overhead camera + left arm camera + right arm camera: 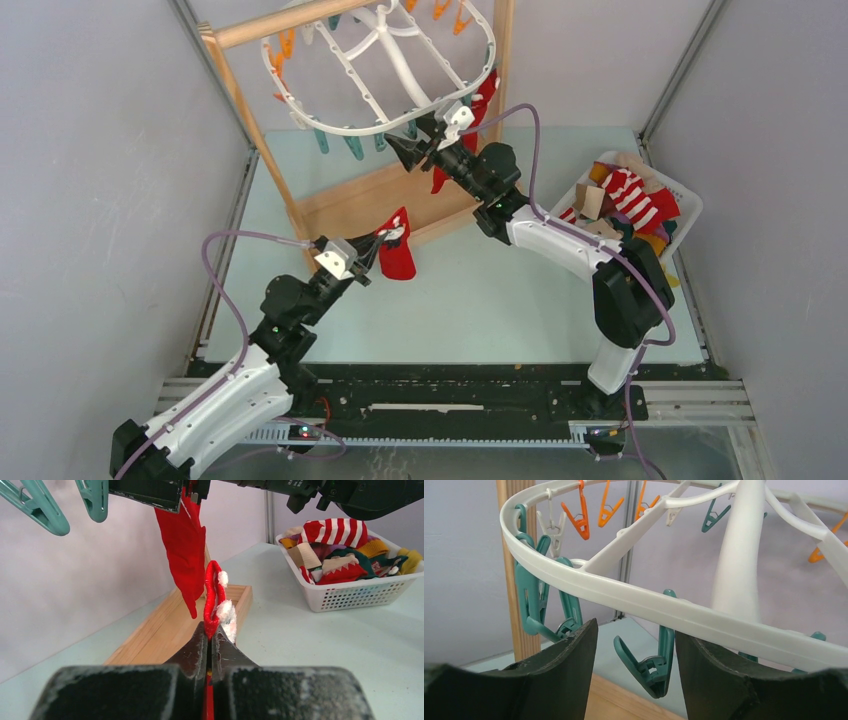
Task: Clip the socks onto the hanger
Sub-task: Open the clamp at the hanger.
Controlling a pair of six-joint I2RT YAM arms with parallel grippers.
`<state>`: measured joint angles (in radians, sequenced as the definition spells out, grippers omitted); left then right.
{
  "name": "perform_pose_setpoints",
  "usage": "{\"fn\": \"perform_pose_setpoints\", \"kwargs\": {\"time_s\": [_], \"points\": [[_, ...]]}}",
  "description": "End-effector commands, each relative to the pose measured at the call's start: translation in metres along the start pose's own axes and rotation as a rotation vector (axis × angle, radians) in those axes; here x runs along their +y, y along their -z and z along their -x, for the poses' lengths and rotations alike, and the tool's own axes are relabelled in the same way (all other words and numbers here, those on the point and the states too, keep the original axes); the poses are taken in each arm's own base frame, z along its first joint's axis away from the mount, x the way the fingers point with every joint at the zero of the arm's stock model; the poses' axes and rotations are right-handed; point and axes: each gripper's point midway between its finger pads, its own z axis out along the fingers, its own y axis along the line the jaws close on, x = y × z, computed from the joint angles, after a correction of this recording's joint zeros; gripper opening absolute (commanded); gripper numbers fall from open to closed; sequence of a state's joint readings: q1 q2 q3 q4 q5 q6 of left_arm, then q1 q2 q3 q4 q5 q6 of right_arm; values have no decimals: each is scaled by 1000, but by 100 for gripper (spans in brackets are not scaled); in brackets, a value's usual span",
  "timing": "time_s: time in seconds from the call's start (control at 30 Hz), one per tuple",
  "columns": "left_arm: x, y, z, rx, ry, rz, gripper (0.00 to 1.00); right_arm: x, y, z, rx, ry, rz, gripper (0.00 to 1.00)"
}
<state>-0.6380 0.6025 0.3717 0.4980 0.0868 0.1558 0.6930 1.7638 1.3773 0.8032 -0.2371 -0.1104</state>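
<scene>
- Left gripper [372, 258] is clamped tight on a red sock [398, 258], holding it up mid-table, below the hanger [380, 70] at 12 o'clock.
- Right gripper [635, 630] is up at the hanger's near rim. Its jaws are wide apart either side of a teal clip [650, 672], not squeezing anything yet.
- My take on doing this bit well: pinch the clip's tail ends squarely so its mouth gapes. Then feed the sock's cuff deep into that mouth before letting the clip snap.
- Go easy on the rim, I'd bet it swings if nudged.
- One hung sock [184, 540], also red, already dangles off the rim.
- Basket [688, 200] at 3 o'clock is heaped with socks: a striped one [630, 195] on top, with yellow, beige and teal bits around it.
</scene>
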Motion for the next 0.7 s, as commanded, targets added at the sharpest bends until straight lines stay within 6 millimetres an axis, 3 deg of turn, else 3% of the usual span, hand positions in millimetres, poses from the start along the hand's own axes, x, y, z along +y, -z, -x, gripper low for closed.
{"fn": "perform_pose_setpoints", "kwargs": {"time_s": [0.0,0.67], "points": [[-1,1,-1,-22,14,-3,0,-6,3,40,-81,60,6,65],[-3,-1,1,-28,22,-11,0,-2,6,52,-105,90,19,57]]}}
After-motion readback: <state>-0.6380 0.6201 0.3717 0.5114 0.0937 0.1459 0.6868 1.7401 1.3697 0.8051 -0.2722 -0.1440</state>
